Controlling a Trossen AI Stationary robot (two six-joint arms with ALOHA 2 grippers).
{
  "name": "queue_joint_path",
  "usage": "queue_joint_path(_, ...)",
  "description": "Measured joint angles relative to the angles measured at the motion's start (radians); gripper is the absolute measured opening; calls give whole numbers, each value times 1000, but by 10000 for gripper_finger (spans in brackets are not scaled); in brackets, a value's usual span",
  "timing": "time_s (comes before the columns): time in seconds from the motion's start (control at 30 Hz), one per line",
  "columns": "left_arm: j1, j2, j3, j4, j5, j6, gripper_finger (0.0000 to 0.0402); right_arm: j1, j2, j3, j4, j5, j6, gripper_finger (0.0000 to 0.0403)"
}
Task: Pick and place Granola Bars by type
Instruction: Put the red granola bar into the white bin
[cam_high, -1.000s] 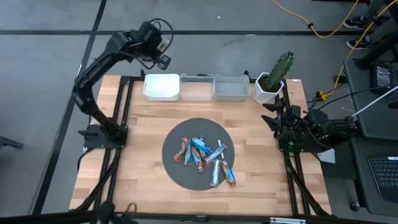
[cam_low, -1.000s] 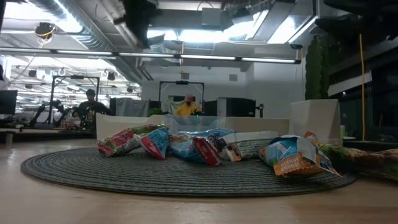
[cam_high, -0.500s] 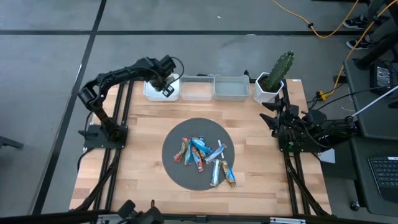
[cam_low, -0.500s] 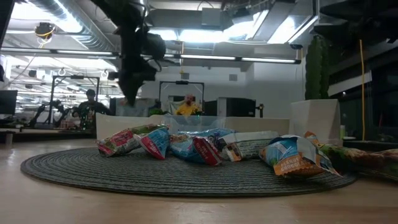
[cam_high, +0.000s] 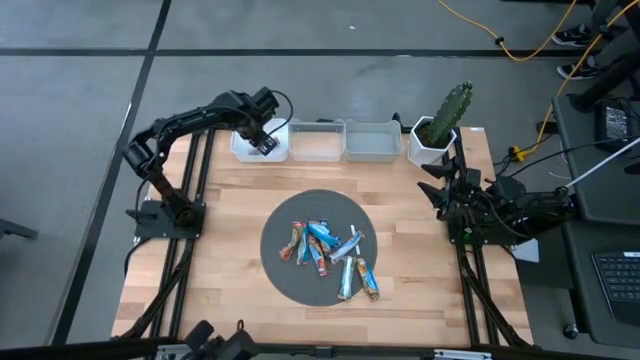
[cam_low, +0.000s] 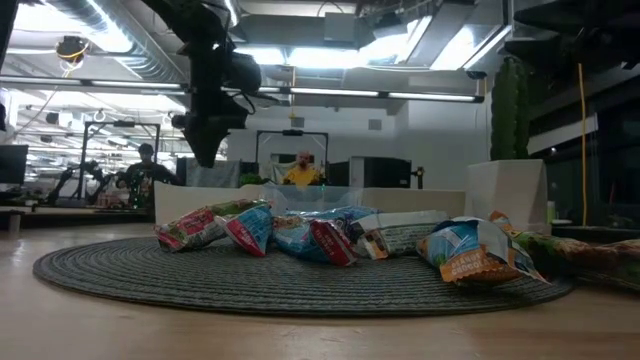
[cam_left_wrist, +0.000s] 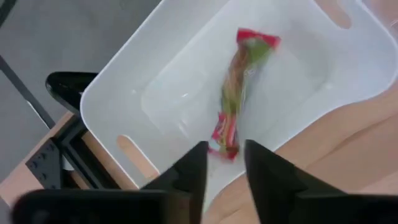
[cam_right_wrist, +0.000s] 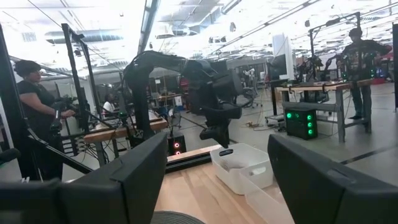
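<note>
Several foil granola bars, red, blue and silver-gold, lie heaped on a round grey mat; the low view shows the same heap. My left gripper hangs over the white bin at the table's far edge. Its fingers stand slightly open. Below them a red-and-green bar, blurred, shows inside that bin. My right gripper waits at the table's right edge, partly open.
Two clear bins stand in a row right of the white one. A cactus in a white pot sits at the far right corner. Bare wood surrounds the mat. People and benches show in the room beyond.
My left gripper has come down from high behind the table's far edge, moving toward the near edge and a little right, until it hangs over the white bin. The heap on the mat has not moved.
</note>
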Motion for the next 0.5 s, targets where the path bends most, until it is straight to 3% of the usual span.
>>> queue_joint_path(0.13,0,-43,0,-5,2,-9,170,0,0,0,0,0,-1,280)
queue_joint_path(0.23,-5,-96,10,-5,60,-50,202,0,0,0,0,0,-2,280)
queue_joint_path(0.4,-77,-219,24,44,249,-181,218,0,0,0,-3,0,-3,280)
queue_joint_path(0.5,-188,-291,25,75,279,-274,213,0,0,0,-12,0,-4,280)
